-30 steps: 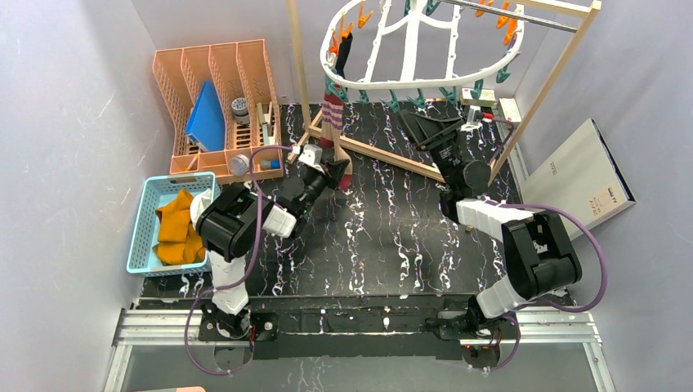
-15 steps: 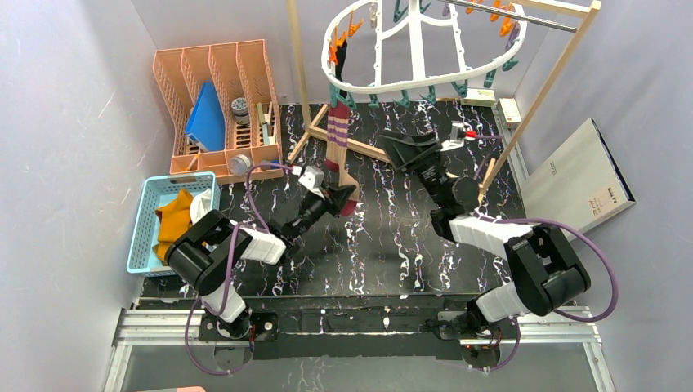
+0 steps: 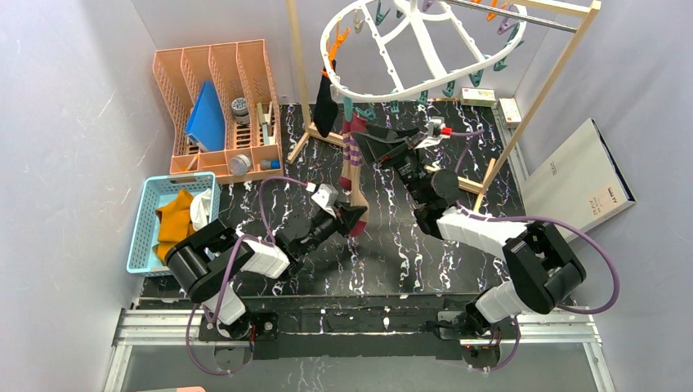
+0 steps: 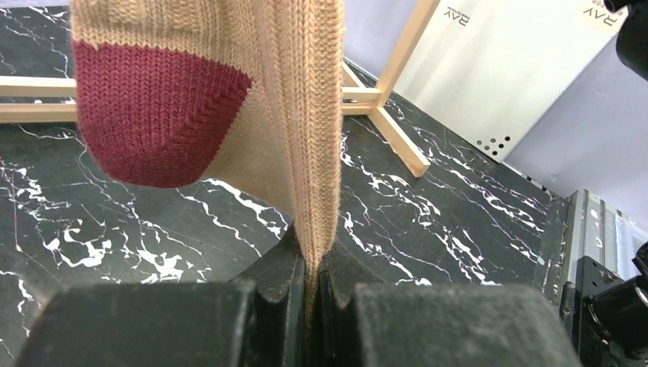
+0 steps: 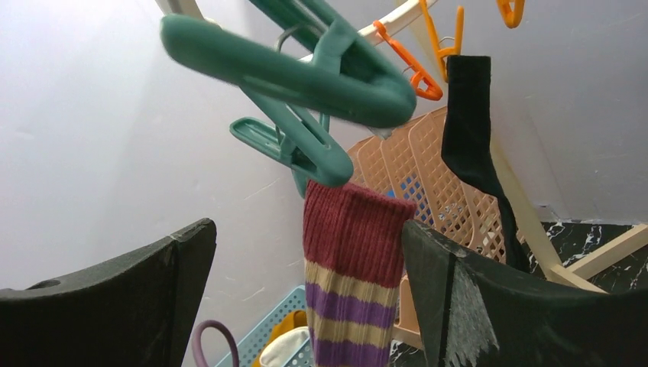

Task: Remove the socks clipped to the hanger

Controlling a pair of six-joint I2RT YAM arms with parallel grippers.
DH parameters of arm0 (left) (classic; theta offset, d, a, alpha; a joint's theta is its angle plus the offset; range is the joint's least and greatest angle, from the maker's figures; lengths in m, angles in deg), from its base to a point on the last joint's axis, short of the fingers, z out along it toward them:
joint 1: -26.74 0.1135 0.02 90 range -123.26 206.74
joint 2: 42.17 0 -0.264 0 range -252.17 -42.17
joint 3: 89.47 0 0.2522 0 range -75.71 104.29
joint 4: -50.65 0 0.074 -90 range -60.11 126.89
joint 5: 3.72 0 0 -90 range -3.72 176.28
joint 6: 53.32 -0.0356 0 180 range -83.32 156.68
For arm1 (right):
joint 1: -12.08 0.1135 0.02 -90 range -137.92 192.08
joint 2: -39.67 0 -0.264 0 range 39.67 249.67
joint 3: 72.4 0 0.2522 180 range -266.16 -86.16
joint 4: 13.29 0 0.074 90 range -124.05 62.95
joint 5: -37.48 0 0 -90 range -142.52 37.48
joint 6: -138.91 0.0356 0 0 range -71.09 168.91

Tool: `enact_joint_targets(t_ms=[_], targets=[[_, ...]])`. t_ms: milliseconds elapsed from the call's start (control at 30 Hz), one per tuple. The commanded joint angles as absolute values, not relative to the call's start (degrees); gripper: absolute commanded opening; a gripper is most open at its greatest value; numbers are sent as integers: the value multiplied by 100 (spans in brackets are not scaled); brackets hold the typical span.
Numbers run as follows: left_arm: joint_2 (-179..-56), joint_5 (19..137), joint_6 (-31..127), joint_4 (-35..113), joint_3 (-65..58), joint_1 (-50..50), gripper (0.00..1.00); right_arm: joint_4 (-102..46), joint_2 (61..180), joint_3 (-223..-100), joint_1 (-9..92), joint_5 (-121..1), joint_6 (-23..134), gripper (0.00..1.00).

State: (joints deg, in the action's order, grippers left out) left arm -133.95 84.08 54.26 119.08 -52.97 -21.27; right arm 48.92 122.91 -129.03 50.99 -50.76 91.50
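Two arms work over a black marble-patterned tabletop (image 3: 409, 245) veined in white, shut in by pale grey walls. At the far side stands a light wooden frame with a metal rod (image 3: 564, 61), and from it hangs the large white plastic oval hanger (image 3: 425, 80), tilted so that its left side dips lowest. At the far left sit a peach plastic slotted organiser (image 3: 216, 106) and, nearer, a light-blue basket (image 3: 147, 245) holding mustard-yellow socks (image 3: 174, 224).

We see the maroon-cuffed, tan-and-purple striped sock (image 3: 353, 159) hanging under the hanger's low left edge. Its long axis runs steeply down from far to near, cuff up and maroon toe end down. In the right wrist view the cuff meets the tip of a teal plastic clothespin (image 5: 306, 76). A black sock (image 3: 325, 110) dangles from an orange clothespin just to its left.

The left gripper (image 3: 353, 214) sits well above the table at the sock's near end. Its jaws are pressed together on a fold of the tan knit, with the maroon toe just beside them.

The right gripper (image 3: 380, 143) reaches in from the right at cuff height. Its jaws are spread wide, one on either side of the striped cuff, and neither touches it.
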Motion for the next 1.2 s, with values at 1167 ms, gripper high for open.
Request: enact_joint_targets(t_ms=[1167], targets=[[-13280, 8838, 5634, 11681, -5312, -2609, 0, 5456, 13117, -14385, 5112, -4994, 8896, 61]])
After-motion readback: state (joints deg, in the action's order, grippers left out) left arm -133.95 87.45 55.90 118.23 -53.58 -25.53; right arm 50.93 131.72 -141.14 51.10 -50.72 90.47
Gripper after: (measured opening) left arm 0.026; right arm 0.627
